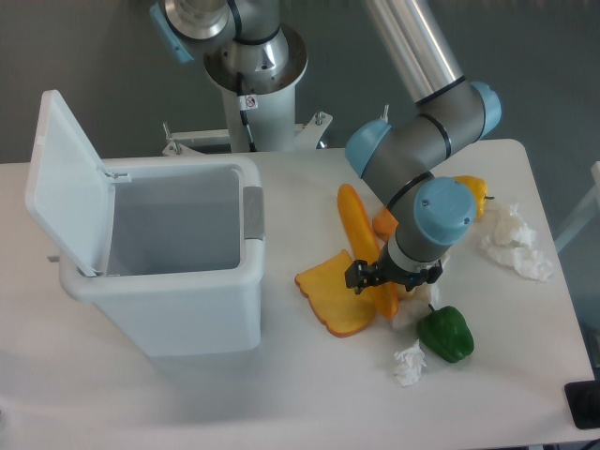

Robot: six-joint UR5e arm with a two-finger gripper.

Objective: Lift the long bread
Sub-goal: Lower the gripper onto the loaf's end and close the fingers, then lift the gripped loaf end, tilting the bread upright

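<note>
The long bread [358,228] is a slim orange baguette lying on the table, running from behind the arm's wrist down toward the front. Its lower end shows just in front of my gripper [392,277], which hangs over the bread. The gripper's fingers are in view below the gripper's body; they are open, but I cannot tell whether they touch the bread. A flat yellow-orange bread slice [335,300] lies against the baguette's left side.
A white bin [169,262] with its lid up stands to the left. A green pepper [446,333], crumpled white paper [409,363], more paper [514,239], a yellow pepper [471,193] and an orange item [384,223] crowd around the gripper.
</note>
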